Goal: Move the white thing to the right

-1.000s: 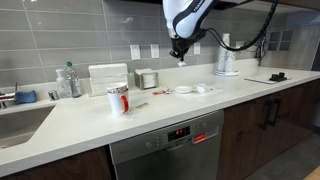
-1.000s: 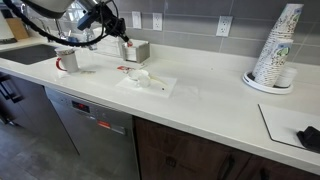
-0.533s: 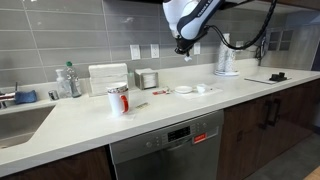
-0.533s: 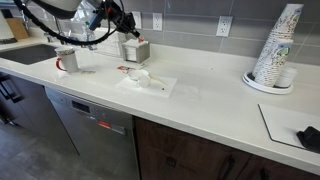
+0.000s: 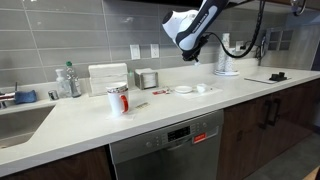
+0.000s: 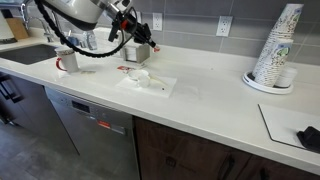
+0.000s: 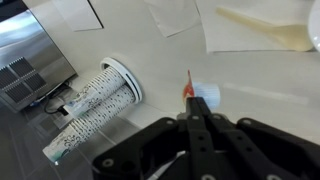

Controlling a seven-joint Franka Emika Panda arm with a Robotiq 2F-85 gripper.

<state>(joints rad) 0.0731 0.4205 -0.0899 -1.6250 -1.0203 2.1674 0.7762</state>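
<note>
The white thing (image 7: 207,97) sits right at the tip of my hand (image 7: 192,110) in the wrist view, with a thin red sliver (image 7: 188,82) poking out beside it, and my fingers are pressed together, clenched on it. In both exterior views I hang well above the table (image 5: 90,120), apart from the red-and-white mug (image 5: 117,99) and the shallow white dish (image 5: 183,90). Farther along, a stack of paper cups (image 6: 277,48) stands near the wall.
</note>
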